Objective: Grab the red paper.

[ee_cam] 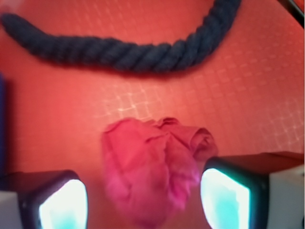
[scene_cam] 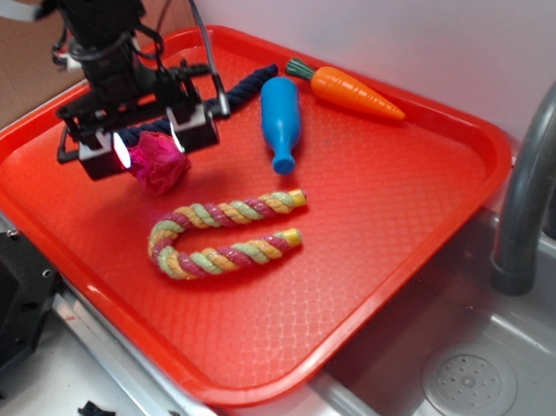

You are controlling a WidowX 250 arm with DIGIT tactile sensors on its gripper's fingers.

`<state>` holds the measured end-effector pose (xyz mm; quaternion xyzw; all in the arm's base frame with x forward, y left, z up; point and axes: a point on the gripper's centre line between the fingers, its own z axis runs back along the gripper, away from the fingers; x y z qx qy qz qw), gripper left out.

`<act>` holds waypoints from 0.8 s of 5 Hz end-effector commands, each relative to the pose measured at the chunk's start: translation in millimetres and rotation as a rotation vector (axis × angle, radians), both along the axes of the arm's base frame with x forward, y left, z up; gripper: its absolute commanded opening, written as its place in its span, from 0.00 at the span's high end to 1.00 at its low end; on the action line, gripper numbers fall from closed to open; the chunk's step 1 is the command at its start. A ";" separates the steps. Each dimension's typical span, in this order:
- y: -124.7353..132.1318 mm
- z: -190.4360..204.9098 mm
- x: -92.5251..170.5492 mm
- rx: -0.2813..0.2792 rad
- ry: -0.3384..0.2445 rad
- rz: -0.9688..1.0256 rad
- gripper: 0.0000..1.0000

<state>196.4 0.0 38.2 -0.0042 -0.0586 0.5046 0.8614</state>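
Paper (ee_cam: 152, 167) btwn open pincer (ee_cam: 143, 200) fingers

No text, label, brand, number or sign can be read in either view. The red tray (scene_cam: 402, 238) bears only an embossed grid pattern, and the blue bottle (scene_cam: 280, 119) lying on it shows no label on its visible side.

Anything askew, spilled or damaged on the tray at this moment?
Nothing stands out. The red paper sits crumpled between the open gripper fingers; the rope, bottle and carrot lie loose but intact on the tray.
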 end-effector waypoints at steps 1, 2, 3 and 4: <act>19.3 -11.2 6.1 0.015 0.006 0.033 0.00; 17.2 -12.0 4.9 0.030 0.011 0.023 1.00; 12.2 0.3 6.7 0.009 0.013 -0.050 1.00; 4.6 37.2 16.0 -0.033 0.033 -0.300 1.00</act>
